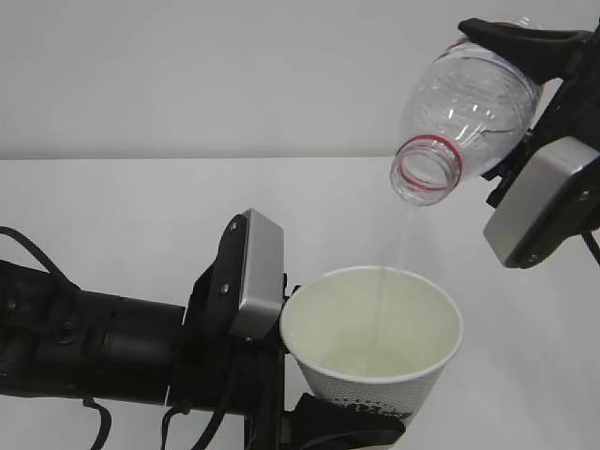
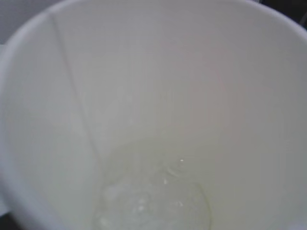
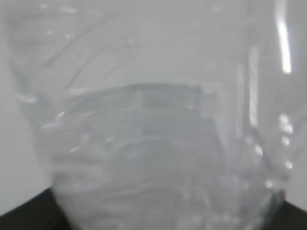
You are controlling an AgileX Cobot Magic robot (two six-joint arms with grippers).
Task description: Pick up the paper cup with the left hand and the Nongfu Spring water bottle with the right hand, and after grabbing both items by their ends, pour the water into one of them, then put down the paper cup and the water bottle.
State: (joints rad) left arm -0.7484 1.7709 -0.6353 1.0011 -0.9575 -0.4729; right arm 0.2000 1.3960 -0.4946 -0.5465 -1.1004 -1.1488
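White tabletop (image 1: 141,216) behind; my left hand (image 1: 323,427) clamps the thin, crushable paper cup (image 1: 372,342) low while my right hand (image 1: 525,89) grips the light, slick Nongfu Spring water bottle (image 1: 464,117).

No text, brand or number can be read. The small white tapered paper cup (image 1: 375,356), lower centre of the exterior view, carries a dark printed patch low on its outer wall — partly hidden by the left gripper, its letters too small to make out. The clear ribbed plastic bottle (image 1: 464,108), upper right, shows only a plain red neck ring.
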